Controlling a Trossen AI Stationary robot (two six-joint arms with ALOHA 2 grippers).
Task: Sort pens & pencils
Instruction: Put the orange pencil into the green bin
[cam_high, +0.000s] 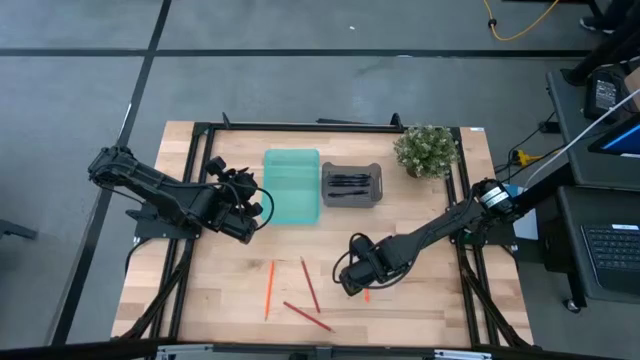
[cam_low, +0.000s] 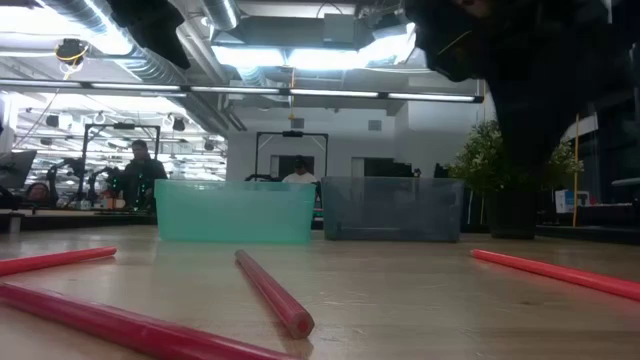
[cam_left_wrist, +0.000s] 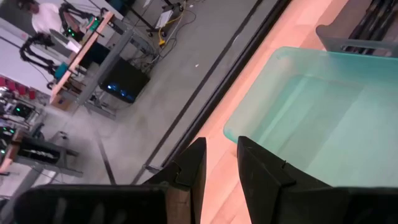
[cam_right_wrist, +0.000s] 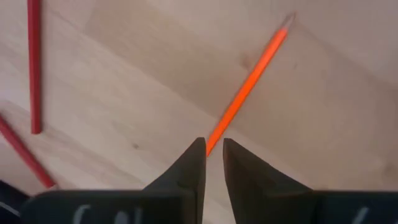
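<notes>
Looking down my right wrist camera, I see the right gripper (cam_right_wrist: 211, 158) low over the wooden table (cam_high: 420, 300) with its two dark fingers (cam_right_wrist: 189, 168) drawn close, only a narrow slit left between them. An orange pencil (cam_right_wrist: 249, 84) lies on the boards with its near end running right into that slit; I cannot tell whether the pads actually pinch it or only straddle it. In the overhead picture that same gripper (cam_high: 352, 272) sits toward the front of the table, right of centre, with a bit of orange showing just beside it. Off to its left lie the other pencils (cam_high: 300, 290): one orange and two dark red, loose on the wood and apart from either arm. The left gripper (cam_left_wrist: 217, 165) hangs near the open edge of the teal bin (cam_left_wrist: 311, 118), fingers parted by a small gap with nothing between them, touching nothing that I can see. Overhead, it (cam_high: 250, 210) sits just left of that teal bin (cam_high: 292, 186). The pens (cam_high: 350, 184) lie together inside the grey bin (cam_high: 351, 186), which stands just right of the teal one at the back of the table, next to a small potted plant (cam_high: 427, 150).
</notes>
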